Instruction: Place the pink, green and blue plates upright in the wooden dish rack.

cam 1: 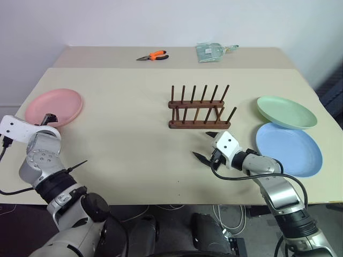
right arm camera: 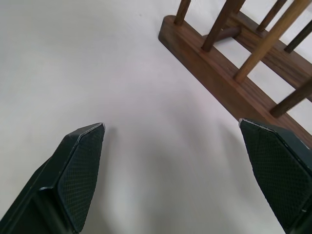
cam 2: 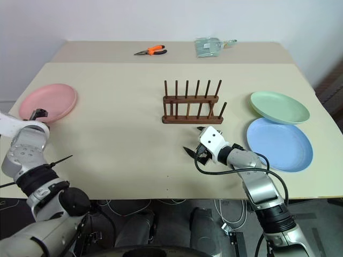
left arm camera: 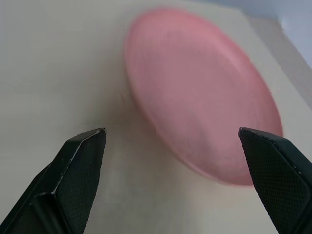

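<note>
Since the pink plate [cam 1: 54, 106] lies flat at the table's [cam 1: 123, 123] left edge, just beyond my left tool [left arm camera: 175, 146], whose fingers stand wide apart and empty, I judge that arm nearer than my right tool [cam 1: 206, 145], also spread, by the rack [cam 1: 199, 110].

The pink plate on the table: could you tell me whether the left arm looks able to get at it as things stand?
Probably yes. The left claw is open and aimed at the pink plate, which lies flat on the table with nothing between them.
</note>
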Robot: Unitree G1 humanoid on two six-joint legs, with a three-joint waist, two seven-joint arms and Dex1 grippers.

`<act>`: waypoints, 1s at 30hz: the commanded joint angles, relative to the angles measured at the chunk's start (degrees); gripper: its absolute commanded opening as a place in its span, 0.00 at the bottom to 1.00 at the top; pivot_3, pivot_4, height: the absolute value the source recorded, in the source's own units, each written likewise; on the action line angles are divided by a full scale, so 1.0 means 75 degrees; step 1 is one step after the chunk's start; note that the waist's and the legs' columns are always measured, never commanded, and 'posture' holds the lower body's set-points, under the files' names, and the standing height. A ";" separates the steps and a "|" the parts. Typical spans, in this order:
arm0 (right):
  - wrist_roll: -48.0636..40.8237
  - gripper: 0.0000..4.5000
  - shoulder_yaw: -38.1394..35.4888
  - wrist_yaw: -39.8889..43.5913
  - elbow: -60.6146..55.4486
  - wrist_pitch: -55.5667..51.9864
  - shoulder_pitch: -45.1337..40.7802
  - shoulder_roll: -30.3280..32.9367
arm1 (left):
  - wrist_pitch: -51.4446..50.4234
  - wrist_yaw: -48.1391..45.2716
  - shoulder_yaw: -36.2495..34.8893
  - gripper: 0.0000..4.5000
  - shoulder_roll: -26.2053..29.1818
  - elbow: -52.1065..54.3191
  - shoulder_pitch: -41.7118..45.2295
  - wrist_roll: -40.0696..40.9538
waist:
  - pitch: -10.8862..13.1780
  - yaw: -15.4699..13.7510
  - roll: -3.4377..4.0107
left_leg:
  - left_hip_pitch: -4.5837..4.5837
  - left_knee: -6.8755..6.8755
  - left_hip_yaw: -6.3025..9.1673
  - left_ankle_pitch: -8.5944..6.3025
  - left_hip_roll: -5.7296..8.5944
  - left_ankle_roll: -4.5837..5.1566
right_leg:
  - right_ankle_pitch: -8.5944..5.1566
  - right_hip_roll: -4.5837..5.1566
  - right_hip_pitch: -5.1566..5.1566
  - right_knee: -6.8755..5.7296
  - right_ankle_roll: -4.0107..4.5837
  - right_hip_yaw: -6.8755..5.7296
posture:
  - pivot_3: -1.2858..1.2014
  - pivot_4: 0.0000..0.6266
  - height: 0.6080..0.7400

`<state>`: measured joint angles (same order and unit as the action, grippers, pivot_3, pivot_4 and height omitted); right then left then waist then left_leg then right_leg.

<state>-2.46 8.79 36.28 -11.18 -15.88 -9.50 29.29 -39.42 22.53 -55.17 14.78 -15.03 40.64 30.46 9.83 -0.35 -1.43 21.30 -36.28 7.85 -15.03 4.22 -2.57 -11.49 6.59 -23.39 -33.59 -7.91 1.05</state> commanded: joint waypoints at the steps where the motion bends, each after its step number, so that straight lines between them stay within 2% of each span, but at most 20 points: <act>1: 0.0001 1.00 -0.0028 -0.0136 -0.0433 0.0037 0.0121 -0.0123 | 0.0707 -0.0198 -0.0163 0.87 0.0555 -0.1592 0.0676 0.0376 | 0.0000 -0.0023 -0.0001 | -0.0001 0.0001 0.0000 0.0000 -0.0001 0.0000 | 0.0000 -0.0001 -0.0001 -0.0001 0.0000 -0.0001 | 0.52 0.24 1.00; 2: 0.0010 1.00 -0.0025 -0.0157 -0.0475 0.0028 0.0163 -0.0138 | 0.0864 -0.0335 -0.0164 0.81 0.0686 -0.2027 0.0827 0.0471 | 0.0000 -0.0021 -0.0001 | 0.0000 0.0002 0.0000 0.0000 -0.0001 -0.0001 | 0.0000 -0.0002 -0.0003 -0.0002 0.0000 -0.0001 | 0.52 0.24 1.00; 4: 0.0029 1.00 -0.0061 -0.0227 -0.0560 -0.0002 0.0278 -0.0157 | 0.1125 -0.0556 -0.0164 0.60 0.0870 -0.2693 0.1073 0.0683 | 0.0000 -0.0025 -0.0001 | 0.0000 0.0005 -0.0001 0.0001 -0.0001 -0.0001 | 0.0001 -0.0001 -0.0005 -0.0001 0.0001 0.0000 | 0.52 0.24 1.00; 9: 0.0074 1.00 -0.0196 -0.0413 -0.0765 -0.0053 0.0489 -0.0112 | 0.1307 -0.0939 0.0015 0.01 0.0962 -0.3294 0.1316 0.1108 | 0.0000 -0.0021 -0.0001 | 0.0000 0.0006 -0.0001 0.0001 -0.0002 -0.0002 | 0.0001 -0.0001 -0.0006 -0.0001 0.0001 0.0000 | 0.52 0.24 1.00; 11: 0.0071 1.00 -0.0326 -0.0439 -0.0799 -0.0030 0.0508 -0.0034 | 0.1202 -0.1567 0.0753 0.01 0.0807 -0.2744 0.1157 0.0958 | -0.0001 -0.0034 0.0000 | -0.0001 0.0005 -0.0001 0.0002 -0.0002 -0.0004 | 0.0001 -0.0001 -0.0004 -0.0003 0.0001 0.0000 | 0.52 0.24 1.00; 14: -0.0015 1.00 -0.0690 -0.0396 -0.0922 0.0049 0.0339 0.0183 | 0.0892 -0.2523 0.2353 0.01 0.0223 -0.1014 0.0631 0.0769 | 0.0001 -0.0058 -0.0003 | 0.0003 0.0003 -0.0003 0.0003 0.0002 -0.0005 | 0.0002 0.0002 -0.0001 0.0002 0.0002 0.0001 | 0.52 0.24 1.00; 18: -0.0437 1.00 -0.1146 -0.0168 -0.1084 -0.0097 -0.0352 0.0401 | 0.0284 -0.2825 0.3612 0.01 -0.0585 0.0996 0.0181 0.1049 | 0.0007 -0.0043 -0.0010 | 0.0012 -0.0001 -0.0003 0.0003 0.0007 -0.0004 | 0.0004 0.0011 -0.0002 0.0007 0.0004 0.0003 | 0.52 0.24 1.00; 21: -0.0368 1.00 -0.1096 -0.0063 -0.1282 -0.0039 -0.1350 0.0542 | -0.0154 -0.2934 0.4451 0.01 -0.1113 0.2159 0.0137 0.1292 | 0.0010 0.0084 -0.0008 | 0.0007 0.0008 -0.0009 0.0003 -0.0005 -0.0004 | 0.0004 0.0001 -0.0009 0.0005 0.0005 0.0004 | 0.52 0.24 1.00; 25: 0.1370 1.00 -0.0159 -0.0267 -0.0930 0.1245 -0.2628 0.1011 | -0.0760 -0.2846 0.5055 0.01 -0.1584 0.3000 0.0430 0.1773 | 0.0011 0.0181 -0.0004 | 0.0001 0.0018 -0.0013 0.0003 -0.0009 -0.0004 | 0.0003 -0.0002 -0.0011 0.0005 0.0004 0.0006 | 0.52 0.24 1.00; 30: 0.3588 1.00 0.0607 -0.1116 0.0210 0.2900 -0.3482 0.1601 | -0.1655 -0.2511 0.5281 0.01 -0.1787 0.3380 0.0675 0.2320 | 0.0012 0.0124 -0.0007 | 0.0005 0.0010 -0.0016 0.0003 -0.0004 -0.0004 | 0.0002 0.0000 -0.0008 0.0009 0.0003 0.0007 | 0.52 0.24 1.00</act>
<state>20.02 13.27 30.73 -11.17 2.12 -34.13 40.28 -50.39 3.11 -16.00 1.38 7.54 44.21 45.92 9.92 0.59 -1.48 21.35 -36.21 7.74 -15.01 4.20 -2.60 -11.47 6.60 -23.44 -33.50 -7.89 1.11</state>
